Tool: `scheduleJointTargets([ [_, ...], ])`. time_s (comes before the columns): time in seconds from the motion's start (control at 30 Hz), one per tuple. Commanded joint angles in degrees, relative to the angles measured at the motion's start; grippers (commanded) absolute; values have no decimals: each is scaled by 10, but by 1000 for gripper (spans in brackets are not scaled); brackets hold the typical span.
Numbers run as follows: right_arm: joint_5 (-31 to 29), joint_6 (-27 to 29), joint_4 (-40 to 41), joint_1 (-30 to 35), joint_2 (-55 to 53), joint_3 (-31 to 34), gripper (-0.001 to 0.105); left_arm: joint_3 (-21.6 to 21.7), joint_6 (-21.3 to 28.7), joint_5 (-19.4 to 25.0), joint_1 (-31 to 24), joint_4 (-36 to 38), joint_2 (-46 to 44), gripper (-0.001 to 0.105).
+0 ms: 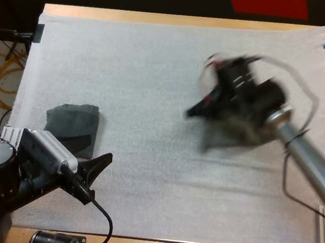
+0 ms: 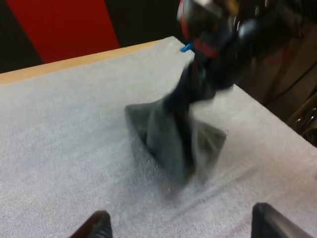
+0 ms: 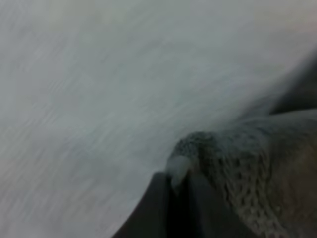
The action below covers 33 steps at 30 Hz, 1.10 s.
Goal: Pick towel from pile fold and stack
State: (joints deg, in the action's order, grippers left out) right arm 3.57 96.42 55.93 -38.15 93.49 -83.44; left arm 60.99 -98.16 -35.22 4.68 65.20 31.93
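My right gripper (image 1: 202, 111) pinches a dark towel (image 1: 225, 137) at one bunched edge. In the right wrist view the fingers press on the cloth from both sides. The towel hangs over the right half of the mat (image 1: 158, 56), with its lower end touching the surface. My left gripper (image 1: 94, 178) is at the mat's near left corner, fingers spread. I think I should lay the cloth down slowly, so it spreads flat before folding. No container is used here; the folded towel (image 1: 71, 120) near the left edge is, I judge, the stack.
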Motion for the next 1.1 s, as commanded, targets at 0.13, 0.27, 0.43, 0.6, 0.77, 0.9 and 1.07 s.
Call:
scheduleJointTargets([
  [0.13, 6, 0, 3, -134, -3, 10, 0, 2, 3, -6, 0, -2, 0, 58],
  [0.27, 6, -2, 23, -185, -3, 10, 0, 2, 3, -6, 0, 2, 0, 58],
  [0.43, 33, -7, 67, -201, -9, 10, 19, 2, 6, -6, 0, 2, 0, 58],
  [0.6, 26, 29, 90, -200, -32, 10, 73, 2, 11, -6, 0, 2, 0, 58],
  [0.77, -84, 35, 101, -189, -70, 10, 73, 2, 12, -5, 0, 2, 0, 58],
  [0.9, -84, 23, 110, -134, -79, 10, 64, 2, 12, -5, 0, 2, 0, 58],
  [1.07, -55, 25, 125, -39, -77, 17, 64, 2, 12, -5, 0, 3, 0, 58],
])
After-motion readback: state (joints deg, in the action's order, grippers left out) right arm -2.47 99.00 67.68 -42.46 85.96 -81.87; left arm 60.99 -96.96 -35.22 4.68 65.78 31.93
